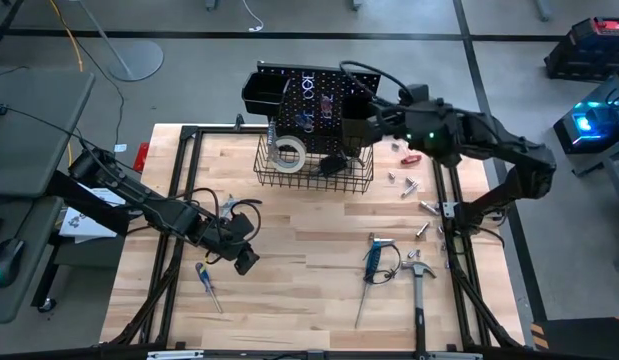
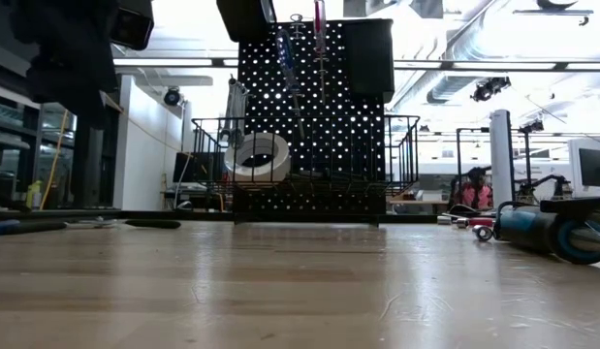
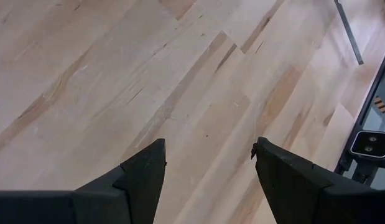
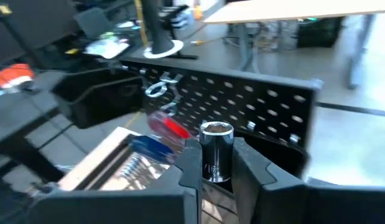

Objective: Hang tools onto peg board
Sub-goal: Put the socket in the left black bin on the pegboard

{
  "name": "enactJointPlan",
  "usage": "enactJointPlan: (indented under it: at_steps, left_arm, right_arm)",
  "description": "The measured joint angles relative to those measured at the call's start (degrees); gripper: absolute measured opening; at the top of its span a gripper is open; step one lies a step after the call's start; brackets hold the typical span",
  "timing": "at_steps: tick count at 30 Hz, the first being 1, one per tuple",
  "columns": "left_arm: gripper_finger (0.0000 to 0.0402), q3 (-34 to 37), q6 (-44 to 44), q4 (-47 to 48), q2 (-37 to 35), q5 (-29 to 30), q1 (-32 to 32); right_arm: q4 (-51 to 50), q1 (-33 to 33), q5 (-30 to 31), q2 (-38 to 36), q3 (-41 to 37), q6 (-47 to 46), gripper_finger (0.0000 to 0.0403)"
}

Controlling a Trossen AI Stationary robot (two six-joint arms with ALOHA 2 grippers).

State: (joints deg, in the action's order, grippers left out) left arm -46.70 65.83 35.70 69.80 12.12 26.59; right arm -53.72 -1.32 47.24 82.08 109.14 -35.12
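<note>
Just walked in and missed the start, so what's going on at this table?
The robot is putting tools onto the peg board. The right gripper is shut on a silver socket, held up by the board's right-hand black bin. The left gripper hangs open over bare wood of the table, holding nothing. A white tape roll already sits in the wire basket. A hammer and screwdrivers lie on the table.

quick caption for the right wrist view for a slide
Right gripper shut on a silver socket, held above the black peg board and one of its bins.
</note>
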Motion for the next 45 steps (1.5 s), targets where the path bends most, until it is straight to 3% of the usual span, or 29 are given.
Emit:
enactJointPlan:
  at_steps: [12,16,20,25,29,37,45]
  left_arm:
    - [0.0232,0.0,1.5,-0.1,0.0,0.0,0.0]
    - [0.0232,0.0,1.4,-0.8,0.0,0.4,0.0]
    - [0.0232,0.1,-2.2,-9.4,-1.1,0.4,0.0]
    - [0.0232,0.0,-6.4,-17.8,-2.7,0.6,-0.6]
    - [0.0232,0.0,-6.0,-19.4,-3.3,0.7,-1.5]
    - [0.0232,0.0,-4.4,-22.4,-3.5,0.9,-1.6]
    - [0.0232,0.0,-4.4,-23.2,-3.5,1.3,-1.6]
  right_arm:
    - [6.2,-1.8,-4.0,0.1,-2.1,1.7,0.0036]
    - [20.9,-2.1,-10.3,1.9,-2.1,7.9,0.0036]
    - [36.9,-2.6,-18.5,6.2,-2.1,11.3,0.0036]
    - [51.8,-4.9,-29.6,12.9,-2.1,9.4,0.0036]
    - [59.2,-6.5,-34.0,17.9,-1.1,8.0,0.0036]
    - [60.6,-8.7,-35.3,25.5,8.1,8.5,0.0036]
    - [49.6,-9.9,-30.6,32.5,21.0,14.8,0.0036]
